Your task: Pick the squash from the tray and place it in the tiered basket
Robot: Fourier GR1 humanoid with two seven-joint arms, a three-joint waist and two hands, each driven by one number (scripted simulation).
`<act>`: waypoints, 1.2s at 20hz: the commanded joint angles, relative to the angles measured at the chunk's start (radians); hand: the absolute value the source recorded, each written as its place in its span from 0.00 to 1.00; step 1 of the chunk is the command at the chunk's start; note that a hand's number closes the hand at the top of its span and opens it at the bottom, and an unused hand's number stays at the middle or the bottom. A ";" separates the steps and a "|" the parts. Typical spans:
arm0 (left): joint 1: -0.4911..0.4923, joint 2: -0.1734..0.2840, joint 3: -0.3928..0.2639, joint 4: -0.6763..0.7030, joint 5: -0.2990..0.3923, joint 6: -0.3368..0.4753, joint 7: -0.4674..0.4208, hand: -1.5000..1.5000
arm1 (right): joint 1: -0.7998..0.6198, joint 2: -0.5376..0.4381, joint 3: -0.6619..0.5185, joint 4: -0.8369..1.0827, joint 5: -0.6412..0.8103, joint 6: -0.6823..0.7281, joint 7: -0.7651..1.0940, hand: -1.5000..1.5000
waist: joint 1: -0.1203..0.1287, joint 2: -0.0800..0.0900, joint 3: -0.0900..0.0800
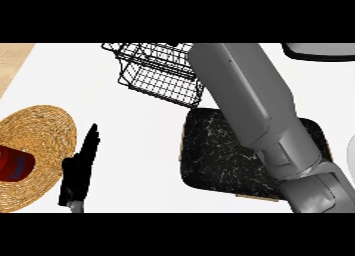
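- You see the right forearm running from the 5 o'clock corner up toward 12 o'clock, crossing over the black marbled tray at centre-right.
- Its hand is hidden where the arm ends beside the wire tiered basket, so you cannot tell how its fingers stand.
- The squash shows nowhere; you cannot tell where it lies.
- Your left hand rests at 8 o'clock, fingers straight and pressed together, pointing up.
- At 9 o'clock a red drink can lies on a woven mat.
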 commanded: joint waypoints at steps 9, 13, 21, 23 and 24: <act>-0.047 0.017 0.009 0.036 0.005 -0.037 0.022 0.50 | -0.036 0.002 -0.123 0.219 -0.284 -0.257 -0.125 0.00 | 0.030 0.008 -0.001; -0.040 -0.017 -0.017 0.044 -0.025 -0.004 0.008 0.50 | -0.027 0.002 -0.162 0.255 -0.405 -0.343 -0.248 0.00 | 0.042 0.012 -0.001; -0.064 -0.013 0.011 0.049 -0.013 -0.002 0.026 0.50 | 0.009 0.002 -0.195 0.214 -0.545 -0.569 -0.460 0.00 | 0.011 0.004 -0.001; -0.009 -0.006 0.007 0.005 -0.001 -0.011 0.052 0.50 | 0.036 -0.005 -0.218 0.192 -0.487 -0.657 -0.462 0.00 | -0.008 0.000 -0.001; -0.014 0.002 0.018 0.026 -0.004 -0.009 0.029 0.50 | -0.017 -0.035 -0.228 0.190 -0.482 -0.668 -0.392 0.00 | -0.015 -0.003 -0.001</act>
